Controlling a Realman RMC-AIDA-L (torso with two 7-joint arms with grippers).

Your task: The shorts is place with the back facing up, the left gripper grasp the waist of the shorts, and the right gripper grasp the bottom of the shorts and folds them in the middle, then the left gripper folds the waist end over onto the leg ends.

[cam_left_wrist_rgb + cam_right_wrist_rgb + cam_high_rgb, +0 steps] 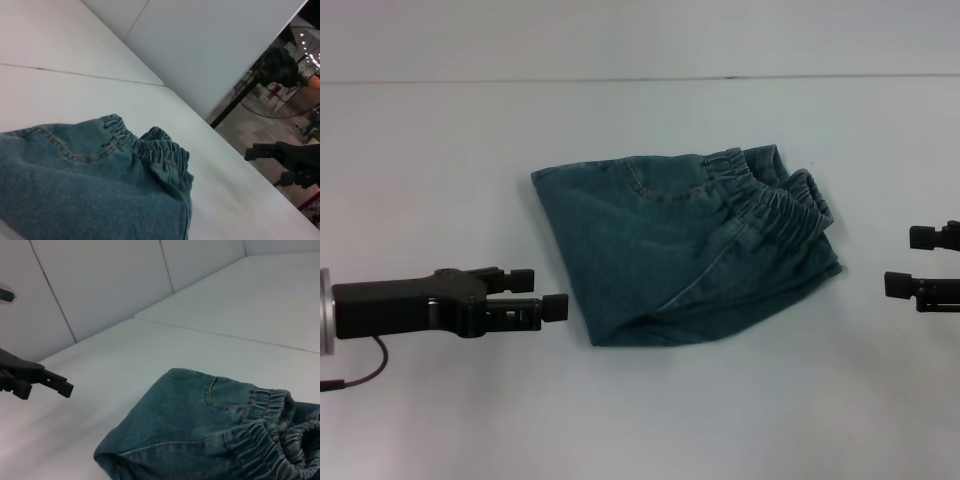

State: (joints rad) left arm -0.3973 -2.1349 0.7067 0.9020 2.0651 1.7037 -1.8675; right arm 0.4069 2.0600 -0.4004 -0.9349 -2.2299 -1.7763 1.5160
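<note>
The blue-green denim shorts (690, 250) lie folded into a compact bundle in the middle of the white table. The gathered elastic waist (770, 190) sits on top at the bundle's far right side. A rounded fold runs along its near left edge. I cannot make out the leg hems. My left gripper (538, 294) hovers just left of that fold, open and holding nothing. My right gripper (908, 261) is open at the right edge of the head view, a short gap from the shorts. The left wrist view shows the waist (160, 147) and the right gripper (264, 166) beyond it. The right wrist view shows the shorts (200, 430) and the left gripper (45, 389).
The white table (440, 150) spreads out on every side of the shorts, with a seam line across its far part. Off the table's right edge, the left wrist view shows a standing fan (285, 95) and floor.
</note>
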